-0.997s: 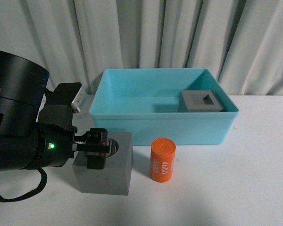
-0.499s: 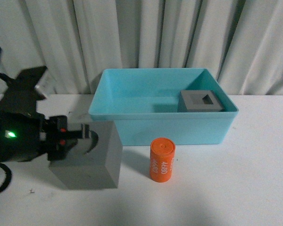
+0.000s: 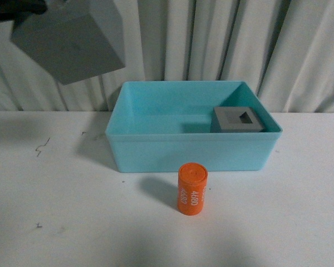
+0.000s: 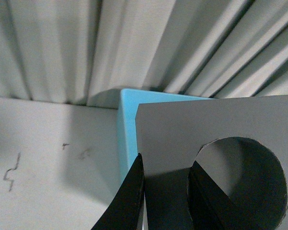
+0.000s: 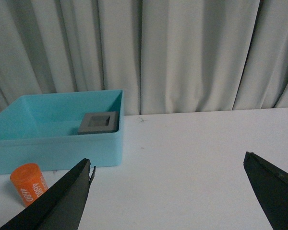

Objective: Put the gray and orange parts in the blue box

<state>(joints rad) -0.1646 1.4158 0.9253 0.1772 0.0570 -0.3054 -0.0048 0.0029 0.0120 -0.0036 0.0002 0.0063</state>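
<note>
Matte gray cube [image 4: 182,129] with round recess

The round-hole cube [image 3: 67,47] is matte gray, as is the square-hole cube [image 3: 225,120] (its recess reads darker). The box [image 3: 189,151] is light turquoise-blue. The cylinder [image 3: 192,189] is orange, printed "4680" in white. The table [image 3: 55,194] is white with small dark marks. The curtain [image 3: 211,39] is pale gray with vertical folds. The left gripper [image 4: 165,191] and right gripper [image 5: 168,191] are black.
</note>
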